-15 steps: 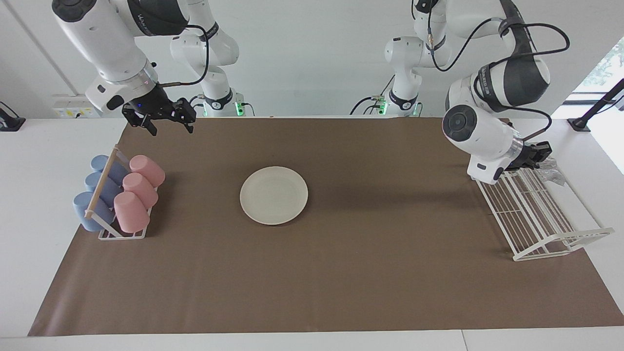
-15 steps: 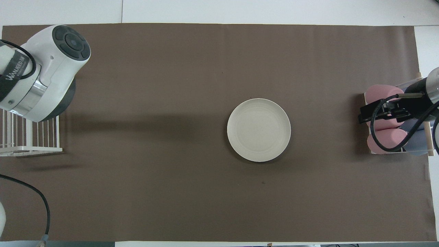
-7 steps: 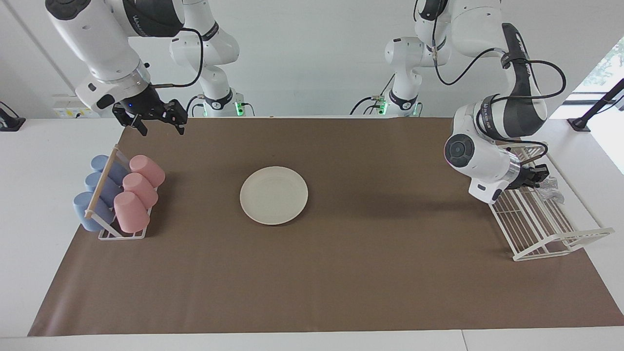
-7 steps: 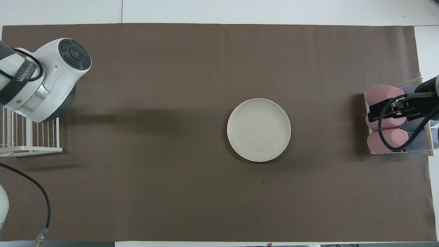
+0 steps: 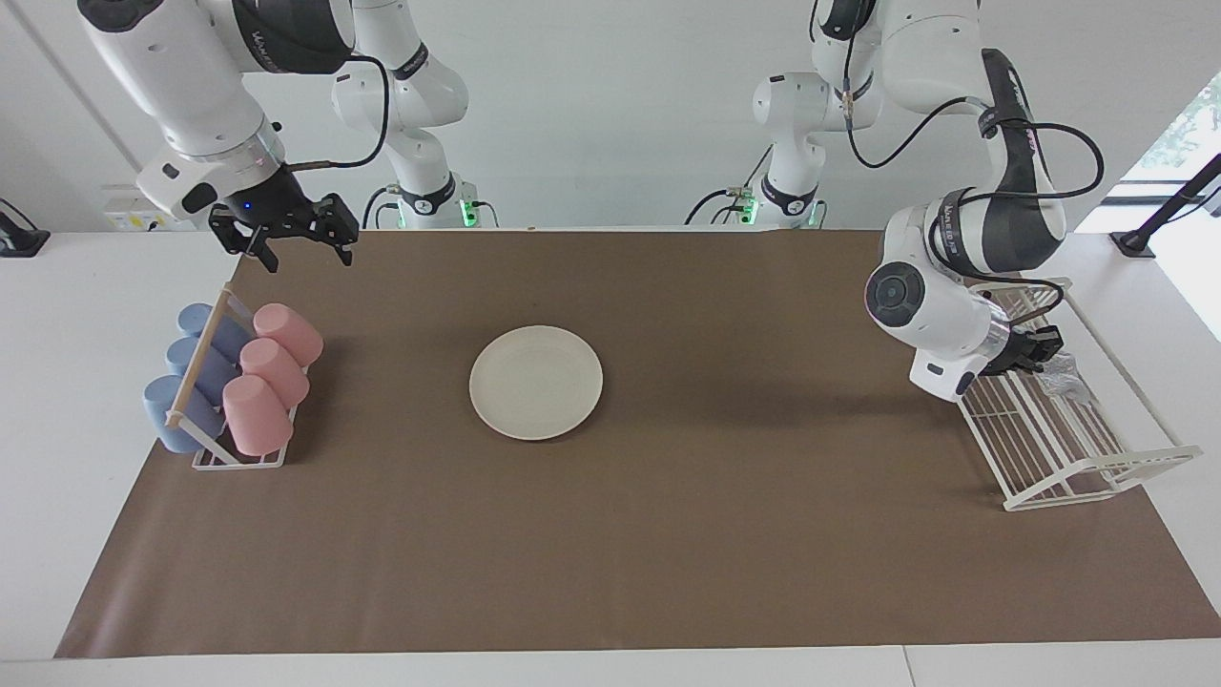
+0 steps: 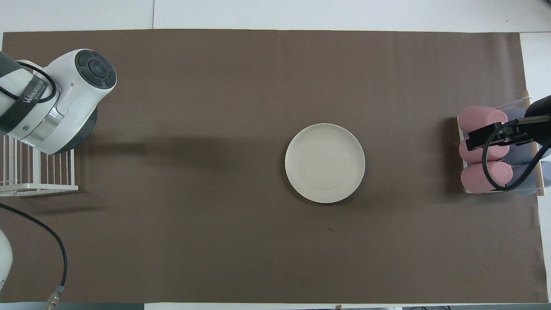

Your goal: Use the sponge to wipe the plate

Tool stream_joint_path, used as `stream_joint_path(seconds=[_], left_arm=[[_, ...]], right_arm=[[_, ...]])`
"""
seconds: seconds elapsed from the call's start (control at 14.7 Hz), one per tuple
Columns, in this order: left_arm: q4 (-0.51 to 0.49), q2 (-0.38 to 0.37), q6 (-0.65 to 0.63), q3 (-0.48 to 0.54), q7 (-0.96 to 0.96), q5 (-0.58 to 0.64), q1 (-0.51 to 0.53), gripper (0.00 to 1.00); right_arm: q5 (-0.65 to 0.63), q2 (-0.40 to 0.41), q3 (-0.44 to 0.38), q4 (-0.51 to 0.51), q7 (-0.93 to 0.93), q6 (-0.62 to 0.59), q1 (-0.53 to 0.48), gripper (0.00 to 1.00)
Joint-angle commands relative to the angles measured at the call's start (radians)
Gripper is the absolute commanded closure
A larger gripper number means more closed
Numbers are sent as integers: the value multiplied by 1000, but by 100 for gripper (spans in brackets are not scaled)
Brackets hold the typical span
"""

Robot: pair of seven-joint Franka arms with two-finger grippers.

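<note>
The cream-white plate (image 5: 536,382) (image 6: 325,162) lies flat in the middle of the brown mat with nothing on it. My left gripper (image 5: 1040,351) is low over the white wire rack (image 5: 1059,439) at the left arm's end, shut on the crinkled silvery sponge (image 5: 1064,378), which hangs from its fingertips over the rack's wires. In the overhead view the left arm's wrist hides both that gripper and the sponge. My right gripper (image 5: 305,256) (image 6: 490,137) hangs open and holds nothing, high up near the cup rack's middle.
A small rack (image 5: 229,382) (image 6: 499,150) of pink and blue cups lying on their sides stands at the right arm's end. The wire rack (image 6: 34,172) sits on the mat's edge at the left arm's end. The brown mat (image 5: 715,534) covers most of the table.
The left gripper, shut the whole time, has swung lower over the wire rack, and the sponge has moved with it. The right gripper has drifted toward its own end of the table, still open.
</note>
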Motion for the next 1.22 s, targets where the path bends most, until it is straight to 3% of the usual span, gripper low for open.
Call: stream_joint_path(seconds=[0.0, 0.07, 0.14, 0.2, 0.48, 0.68, 0.88, 1.15], left_arm=[[-30, -23, 36, 0, -17, -15, 5, 100], [-30, -23, 47, 2, -18, -27, 5, 90], [-30, -23, 52, 0, -18, -40, 5, 54], [-30, -23, 56, 0, -21, -46, 5, 36], [-30, -23, 59, 0, -44, -63, 5, 22], [-28, -24, 61, 0, -43, -67, 5, 0], [25, -32, 60, 2, -29, -196, 10, 0], [126, -73, 21, 13, -27, -468, 13, 0]], right_arm=[[-12, -29, 1, -36, 7, 19, -4, 0], [-12, -30, 1, -35, 8, 16, -4, 0], [-12, -29, 1, -35, 11, 17, -7, 0], [-12, -29, -2, -33, 13, 16, -10, 0], [-12, -29, -2, -30, 13, 5, -40, 0], [-12, -29, -2, -30, 8, 2, -38, 0], [-12, -29, -2, -30, 13, 5, -34, 0], [-12, -29, -2, -27, 8, 1, -38, 0]])
